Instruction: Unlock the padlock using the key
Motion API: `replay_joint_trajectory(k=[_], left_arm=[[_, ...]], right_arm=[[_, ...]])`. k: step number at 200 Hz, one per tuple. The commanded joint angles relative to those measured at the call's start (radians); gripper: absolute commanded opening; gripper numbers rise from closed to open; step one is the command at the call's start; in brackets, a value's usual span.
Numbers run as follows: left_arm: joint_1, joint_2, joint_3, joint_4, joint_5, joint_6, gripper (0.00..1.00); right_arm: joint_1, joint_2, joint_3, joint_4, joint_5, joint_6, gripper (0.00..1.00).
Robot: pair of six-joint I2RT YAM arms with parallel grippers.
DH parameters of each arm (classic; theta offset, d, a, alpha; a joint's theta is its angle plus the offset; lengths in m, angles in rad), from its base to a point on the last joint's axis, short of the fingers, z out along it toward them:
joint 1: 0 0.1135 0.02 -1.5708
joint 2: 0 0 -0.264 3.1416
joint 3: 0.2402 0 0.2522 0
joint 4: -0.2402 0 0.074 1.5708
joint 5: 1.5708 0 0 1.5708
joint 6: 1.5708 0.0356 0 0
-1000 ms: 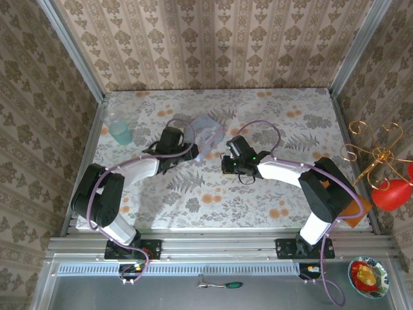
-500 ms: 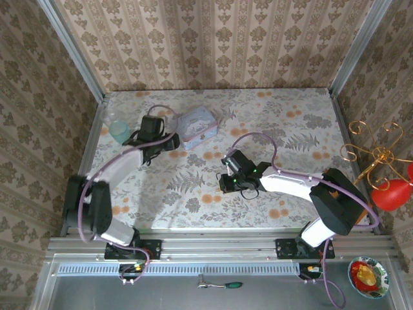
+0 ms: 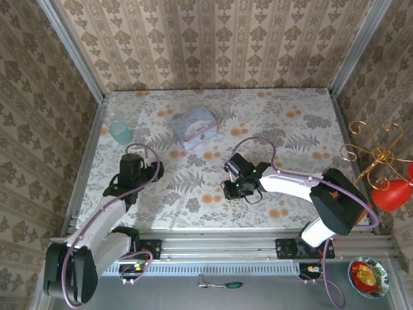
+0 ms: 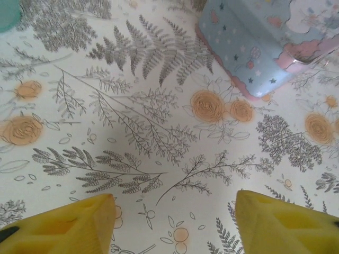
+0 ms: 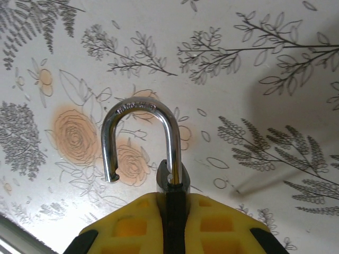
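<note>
The right fingers clamp the padlock by its body so its open shackle stands free, while the left fingers hang spread, empty.

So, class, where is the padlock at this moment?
The padlock is clamped in the right gripper, shackle open, seen in the right wrist view; from above, that gripper lies near-right of the blue tin.

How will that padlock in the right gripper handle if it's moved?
The padlock looks rigid and probably heavy for its size. Its polished shackle is free at one end, so it may swivel. The right gripper pinches a narrow body, so it might twist.
</note>
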Motion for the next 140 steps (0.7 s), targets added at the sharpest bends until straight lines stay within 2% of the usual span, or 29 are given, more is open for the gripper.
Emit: replay_joint_trajectory(k=[1, 7, 12, 16, 38, 54, 65, 89, 95, 121, 124, 132, 136, 140], left_arm=[[0.029, -0.061, -0.033, 0.069, -0.011, 0.007, 0.65], [0.039, -0.068, -0.034, 0.064, -0.01, 0.003, 0.65], [0.044, -0.072, -0.033, 0.061, -0.01, 0.003, 0.74], [0.049, -0.075, -0.035, 0.06, -0.011, 0.004, 0.76], [0.059, -0.085, -0.051, 0.07, -0.023, 0.006, 0.79], [0.066, -0.096, -0.064, 0.076, -0.031, 0.003, 0.8], [0.072, -0.104, -0.066, 0.072, -0.036, 0.001, 0.84], [0.081, -0.126, -0.074, 0.072, -0.048, -0.005, 0.86], [0.083, -0.132, -0.073, 0.061, -0.052, -0.007, 0.91], [0.094, -0.154, -0.064, 0.018, -0.088, -0.007, 0.92], [0.095, -0.156, -0.066, 0.015, -0.094, -0.007, 0.92], [0.095, -0.164, -0.065, 0.012, -0.103, -0.008, 0.93], [0.096, -0.166, -0.064, 0.012, -0.107, -0.008, 0.98], [0.095, -0.167, -0.062, 0.008, -0.11, -0.007, 1.0]], right_arm=[[-0.016, 0.005, 0.024, -0.016, -0.048, 0.023, 0.0], [-0.022, 0.012, 0.024, -0.018, -0.053, 0.022, 0.0], [-0.025, 0.019, 0.029, -0.025, -0.058, 0.02, 0.0], [-0.027, 0.027, 0.034, -0.032, -0.059, 0.016, 0.0], [-0.039, 0.063, 0.041, -0.049, -0.043, 0.015, 0.01], [-0.052, 0.069, 0.027, -0.027, -0.044, 0.022, 0.06], [-0.056, 0.069, 0.028, -0.03, -0.032, 0.018, 0.12], [-0.056, 0.075, 0.057, -0.085, 0.014, -0.008, 0.27], [-0.056, 0.073, 0.062, -0.097, 0.026, -0.013, 0.31], [-0.057, 0.023, 0.066, -0.133, 0.085, -0.027, 0.47], [-0.057, 0.016, 0.066, -0.138, 0.092, -0.029, 0.52], [-0.058, -0.004, 0.068, -0.152, 0.111, -0.038, 0.58], [-0.059, -0.015, 0.071, -0.158, 0.122, -0.043, 0.61], [-0.059, -0.026, 0.072, -0.157, 0.135, -0.049, 0.63]])
